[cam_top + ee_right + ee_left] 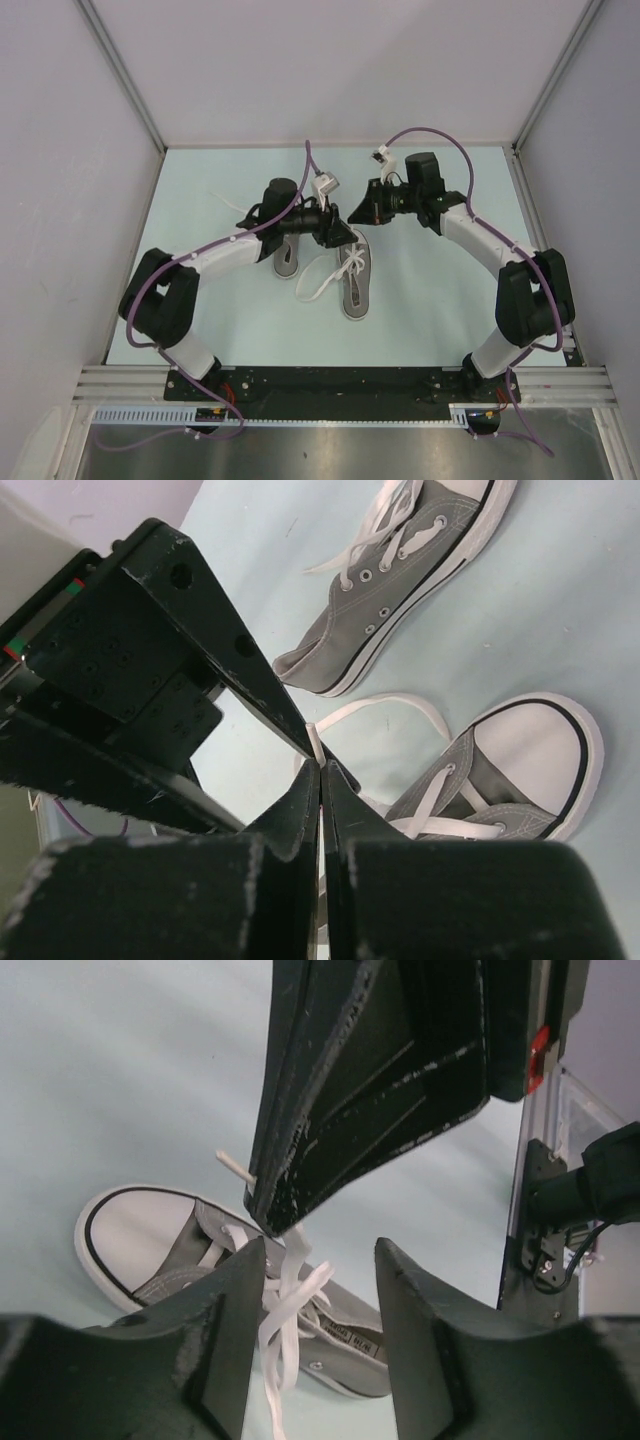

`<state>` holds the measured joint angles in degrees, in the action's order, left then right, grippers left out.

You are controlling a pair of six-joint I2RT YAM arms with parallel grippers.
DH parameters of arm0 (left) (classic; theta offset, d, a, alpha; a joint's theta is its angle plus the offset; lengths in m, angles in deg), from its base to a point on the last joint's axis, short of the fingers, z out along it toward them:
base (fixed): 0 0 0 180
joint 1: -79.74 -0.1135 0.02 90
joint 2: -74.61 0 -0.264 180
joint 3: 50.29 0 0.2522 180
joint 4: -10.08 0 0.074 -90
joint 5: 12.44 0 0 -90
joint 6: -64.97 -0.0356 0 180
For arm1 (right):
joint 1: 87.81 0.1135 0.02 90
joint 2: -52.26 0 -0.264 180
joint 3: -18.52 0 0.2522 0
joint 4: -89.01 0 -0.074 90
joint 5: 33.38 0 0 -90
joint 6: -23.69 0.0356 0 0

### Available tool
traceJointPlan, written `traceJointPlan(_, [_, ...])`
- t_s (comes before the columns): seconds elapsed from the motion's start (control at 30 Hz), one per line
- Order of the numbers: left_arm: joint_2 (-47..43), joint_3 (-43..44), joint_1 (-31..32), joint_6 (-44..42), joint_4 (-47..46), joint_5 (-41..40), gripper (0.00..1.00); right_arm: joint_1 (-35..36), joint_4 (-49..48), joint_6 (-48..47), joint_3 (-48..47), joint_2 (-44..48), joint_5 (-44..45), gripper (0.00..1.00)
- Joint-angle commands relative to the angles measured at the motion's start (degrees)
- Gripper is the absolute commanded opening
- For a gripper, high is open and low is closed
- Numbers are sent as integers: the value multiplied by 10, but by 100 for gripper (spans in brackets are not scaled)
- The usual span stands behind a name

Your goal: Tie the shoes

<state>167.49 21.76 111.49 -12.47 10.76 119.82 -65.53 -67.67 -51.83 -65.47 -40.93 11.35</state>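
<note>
Two grey sneakers with white toe caps lie side by side mid-table, the left one [287,262] and the right one [355,290]. My right gripper [322,767] is shut on the end of a white lace [316,738] and holds it up above the right shoe [520,760]. The other shoe [400,600] lies beyond. My left gripper [320,1252] is open just under the right gripper [272,1222]. The lace strands [285,1300] hang between its jaws, close to the left finger, above the shoe [140,1235]. In the top view the left gripper [340,235] and right gripper [358,218] meet over the shoes.
A loose lace loop [315,285] lies on the pale green table [230,310] between the shoes. White walls with metal posts [125,80] enclose the left, back and right. The arm bases sit on a black rail [330,385] at the near edge.
</note>
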Motion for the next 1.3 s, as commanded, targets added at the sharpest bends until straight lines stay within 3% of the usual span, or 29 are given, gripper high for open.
traceJointPlan(0.0, [15,4,2,47,-84,17,48,4,-19,9,-25,34,-2,0])
traceJointPlan(0.13, [25,4,1,53,-99,6,34,7,-24,21,-25,36,-5,0])
traceJointPlan(0.27, [31,5,-3,63,-106,11,1,7,-19,19,-25,39,0,0])
traceJointPlan(0.37, [33,8,-10,68,-90,5,0,0,-8,2,-26,53,17,30])
traceJointPlan(0.4, [34,9,-15,68,-83,3,0,-2,-3,-22,-26,61,26,50])
traceJointPlan(0.5, [34,0,-26,75,-73,-3,0,-23,15,-93,-28,92,43,72])
traceJointPlan(0.53, [36,1,-29,75,-60,-5,0,-29,35,-121,-29,99,38,75])
traceJointPlan(0.7, [89,55,-46,63,23,12,0,16,122,-242,-41,124,49,74])
traceJointPlan(0.9, [132,88,-51,59,38,38,0,167,214,-380,-40,106,126,72])
traceJointPlan(1.1, [158,109,-58,62,40,48,0,280,186,-438,-40,45,207,72])
traceJointPlan(1.27, [174,118,-61,68,38,54,0,311,117,-444,-41,-43,227,69])
